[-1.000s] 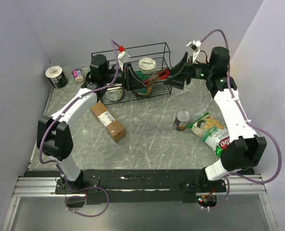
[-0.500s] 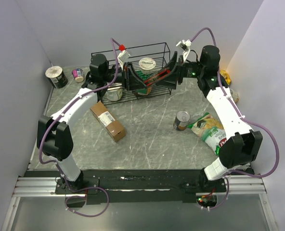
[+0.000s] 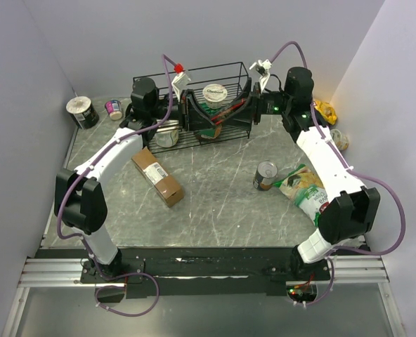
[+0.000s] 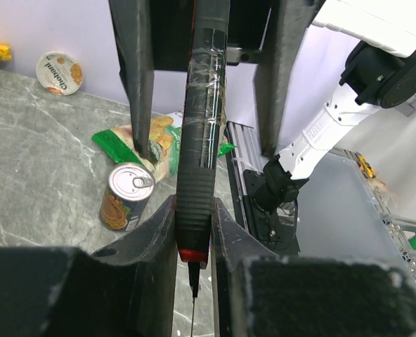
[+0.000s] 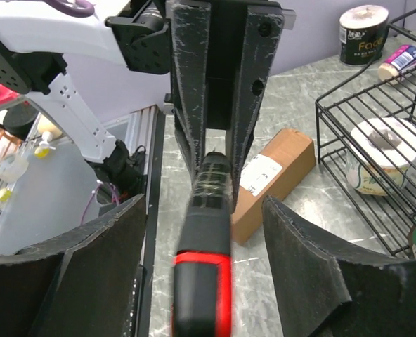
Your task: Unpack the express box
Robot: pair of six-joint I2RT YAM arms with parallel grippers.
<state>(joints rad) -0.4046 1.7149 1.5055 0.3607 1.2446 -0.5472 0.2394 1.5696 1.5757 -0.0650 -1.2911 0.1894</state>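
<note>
Two arms meet at the black wire rack in the upper middle of the overhead view. The left jaws are clamped on a black, red-tipped tool, probably a cutter. The right jaws stand wide apart on either side of it, not touching. The express box lies left of centre on the bench, label up, looking closed. I'd say the unpacking proper is not yet begun: cutting and emptying remain.

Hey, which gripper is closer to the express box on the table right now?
Left. The left gripper is at the black wire rack, just beyond the express box. The right gripper is at the rack's right end, farther from it.
</note>
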